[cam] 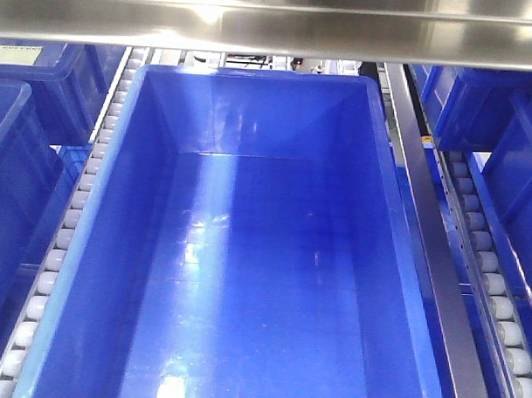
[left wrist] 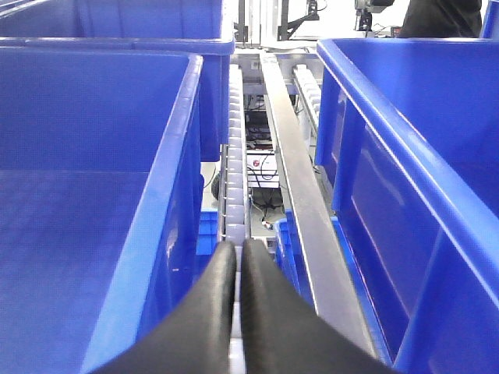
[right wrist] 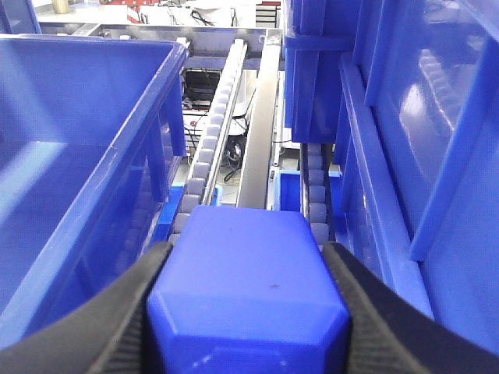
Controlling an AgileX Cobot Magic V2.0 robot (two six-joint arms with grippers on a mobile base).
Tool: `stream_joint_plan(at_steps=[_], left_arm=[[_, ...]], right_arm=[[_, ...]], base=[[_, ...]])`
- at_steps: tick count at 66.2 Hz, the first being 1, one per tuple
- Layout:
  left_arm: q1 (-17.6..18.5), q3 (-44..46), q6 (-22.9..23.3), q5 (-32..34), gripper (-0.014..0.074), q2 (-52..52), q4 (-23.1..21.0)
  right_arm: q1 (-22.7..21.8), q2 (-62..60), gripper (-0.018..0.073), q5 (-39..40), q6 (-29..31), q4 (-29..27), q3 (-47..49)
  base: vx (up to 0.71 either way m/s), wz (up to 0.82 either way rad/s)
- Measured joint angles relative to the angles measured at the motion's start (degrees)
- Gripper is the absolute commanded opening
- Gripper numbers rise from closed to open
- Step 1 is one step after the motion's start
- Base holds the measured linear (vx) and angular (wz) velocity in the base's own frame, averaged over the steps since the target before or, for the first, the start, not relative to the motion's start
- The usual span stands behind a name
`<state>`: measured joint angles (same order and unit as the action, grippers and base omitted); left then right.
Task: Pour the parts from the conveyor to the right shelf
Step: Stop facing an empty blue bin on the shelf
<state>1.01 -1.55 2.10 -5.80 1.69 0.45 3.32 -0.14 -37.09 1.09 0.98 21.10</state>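
A large blue bin [cam: 126,212] on the roller shelf fills the front view; its inside is bare and no parts show. Neither gripper shows in that view. In the right wrist view my right gripper [right wrist: 245,251] is shut on a small blue plastic box [right wrist: 245,296], whose flat outer face is turned towards the camera, so its inside is hidden. It hangs over the gap between a big blue bin [right wrist: 78,140] at left and stacked blue bins [right wrist: 437,117] at right. In the left wrist view my left gripper [left wrist: 238,249] is shut and empty, over a roller track [left wrist: 236,132].
Blue bins stand on both sides of the left gripper [left wrist: 78,195] [left wrist: 405,156], with a metal rail [left wrist: 292,171] between. Roller tracks [cam: 73,218] [cam: 490,277] and a steel rail [cam: 423,213] flank the big bin. A steel shelf beam [cam: 272,24] crosses overhead.
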Motion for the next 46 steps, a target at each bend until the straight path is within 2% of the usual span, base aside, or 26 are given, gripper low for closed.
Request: stream_joint_plan(at_steps=[46], left_arm=[[0.00, 0.00, 0.00, 0.00, -0.0006, 0.00, 0.00]], right_arm=[[0.00, 0.00, -0.0004, -0.06, 0.00, -0.45, 0.00]], base=[[0.00, 0.00]])
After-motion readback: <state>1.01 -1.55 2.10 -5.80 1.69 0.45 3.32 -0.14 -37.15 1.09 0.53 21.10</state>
